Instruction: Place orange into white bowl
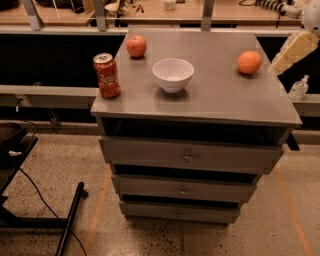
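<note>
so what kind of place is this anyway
Probably a robotics lab or workshop: a grey drawer cabinet used as a test stand, a cluttered workbench behind it, tape lines on the speckled floor. The pincer sits at the right edge, right of the orange.

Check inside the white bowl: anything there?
Nothing shows inside the white bowl; its rim hides the near inner wall. The orange sits on the cabinet top; gripper hangs far right.
</note>
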Controlling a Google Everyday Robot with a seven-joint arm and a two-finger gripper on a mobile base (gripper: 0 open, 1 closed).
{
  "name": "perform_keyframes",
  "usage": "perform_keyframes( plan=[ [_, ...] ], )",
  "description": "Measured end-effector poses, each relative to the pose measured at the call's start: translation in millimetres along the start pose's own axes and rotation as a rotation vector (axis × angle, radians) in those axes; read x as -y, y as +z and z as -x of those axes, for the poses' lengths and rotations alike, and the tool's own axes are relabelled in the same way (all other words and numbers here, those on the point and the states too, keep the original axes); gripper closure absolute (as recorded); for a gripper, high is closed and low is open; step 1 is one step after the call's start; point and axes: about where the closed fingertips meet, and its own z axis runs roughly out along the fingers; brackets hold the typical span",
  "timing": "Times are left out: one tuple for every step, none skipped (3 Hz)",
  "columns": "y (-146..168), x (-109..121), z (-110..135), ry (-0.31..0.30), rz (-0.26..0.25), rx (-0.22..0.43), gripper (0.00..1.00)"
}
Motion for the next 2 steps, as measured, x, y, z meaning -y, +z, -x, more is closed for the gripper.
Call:
perform_keyframes(
  plan=[
    [37.6, 43.7, -1.8, 0.106, -0.041, 0.148, 0.0],
    [61.9, 77.7, -10.9, 0.231, -0.104, 0.236, 0.0]
  ],
)
